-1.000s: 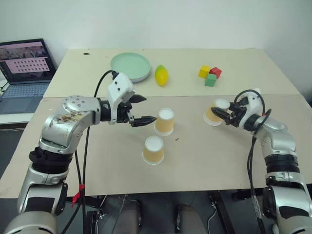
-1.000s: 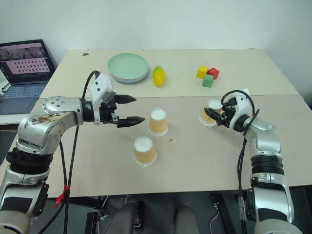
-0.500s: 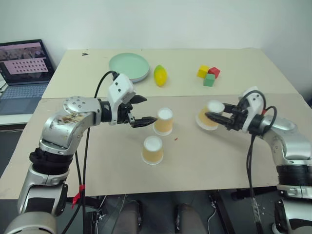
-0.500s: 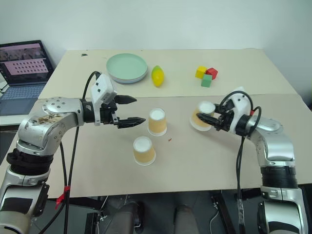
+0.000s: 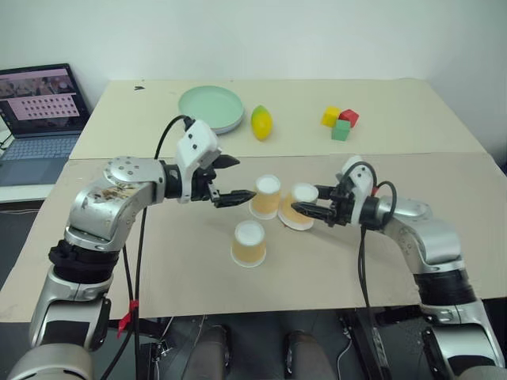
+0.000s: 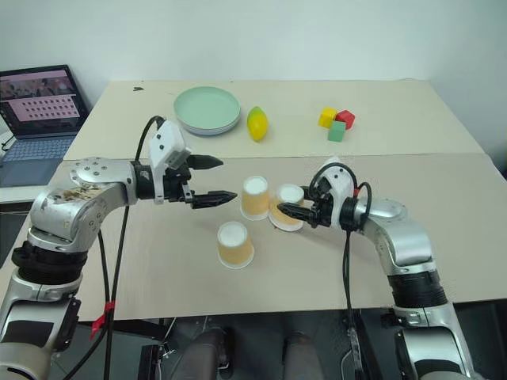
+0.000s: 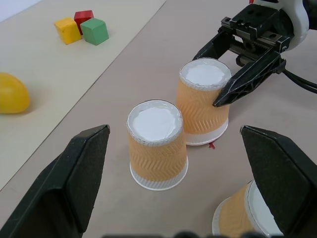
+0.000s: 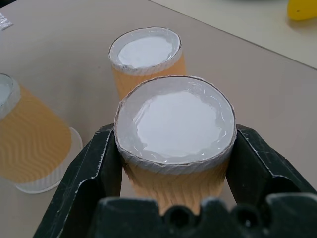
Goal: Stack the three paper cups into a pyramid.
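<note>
Base step: you are setting the second cup beside the first.

Your right hand (image 5: 310,206) is clamped on a cup (image 5: 298,206), tilted, just beside the far cup (image 5: 267,196); the third cup (image 5: 249,243) stands nearer on the table (image 5: 333,261). Your left hand (image 5: 230,180) hangs spread apart. Next, level the held cup, seat it, then let go.

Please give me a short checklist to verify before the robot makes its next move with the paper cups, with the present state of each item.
1. Right gripper shut on the held cup: ok.
2. Held cup inverted, tilted only slightly: ok.
3. Held cup beside the far cup, ready as base partner; whether they touch: cannot tell.
4. Near cup inverted on the table, free to be picked: ok.
5. Left gripper open, near the far cup but not touching: ok.
6. Pyramid built: not ok, no cup is on top yet.
</note>
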Controlling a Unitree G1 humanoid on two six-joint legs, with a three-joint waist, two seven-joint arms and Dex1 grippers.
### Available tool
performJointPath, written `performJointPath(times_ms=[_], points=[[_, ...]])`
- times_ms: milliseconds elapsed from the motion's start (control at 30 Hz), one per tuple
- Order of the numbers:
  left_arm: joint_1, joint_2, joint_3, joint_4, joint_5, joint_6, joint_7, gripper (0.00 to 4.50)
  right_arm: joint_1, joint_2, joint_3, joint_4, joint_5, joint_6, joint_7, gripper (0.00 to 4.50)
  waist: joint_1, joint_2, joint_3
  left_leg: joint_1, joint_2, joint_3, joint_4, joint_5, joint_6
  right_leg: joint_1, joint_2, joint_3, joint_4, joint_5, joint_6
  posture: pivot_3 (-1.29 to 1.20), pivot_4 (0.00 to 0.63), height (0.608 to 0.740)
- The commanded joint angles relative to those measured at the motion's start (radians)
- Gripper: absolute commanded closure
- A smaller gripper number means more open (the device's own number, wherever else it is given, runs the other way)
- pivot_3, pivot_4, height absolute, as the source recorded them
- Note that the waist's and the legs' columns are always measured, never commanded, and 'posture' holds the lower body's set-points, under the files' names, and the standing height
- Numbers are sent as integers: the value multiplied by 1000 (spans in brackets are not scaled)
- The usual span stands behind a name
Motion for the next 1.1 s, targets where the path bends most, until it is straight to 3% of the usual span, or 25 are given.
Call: performJointPath(times_ms=[33,567,633,733,967,1100], points=[[-8,10,30,-37,-8,4,13,0,-38,7,-3,19,-14,-45,5,1841,0,0,0,0,0,0,0,0,0,0,0,0,0,0,0,0,150,740],[0,15,35,-51,-12,14,26,0,-76,55,5,108,-47,-100,2,1841,-2,0,0,0,0,1,0,0,0,0,0,1,0,0,0,0,150,740],[1,14,35,-53,-13,15,27,0,-87,66,3,122,-50,-105,-4,870,-2,0,0,0,0,1,0,0,0,0,0,1,0,0,0,0,150,740],[3,13,36,-57,-16,19,29,0,-98,73,3,133,-69,-123,-20,118,-2,0,0,0,0,1,0,0,0,0,0,1,0,0,0,0,150,740],[5,10,34,-56,-15,16,31,0,-106,56,-32,112,-46,-107,-15,118,-1,0,0,0,0,1,0,0,0,0,0,1,0,0,0,0,150,740],[0,3,28,-48,-13,12,30,0,-115,25,-116,58,44,-48,0,118,0,0,0,0,0,1,0,0,0,0,0,1,0,0,0,0,150,740]])
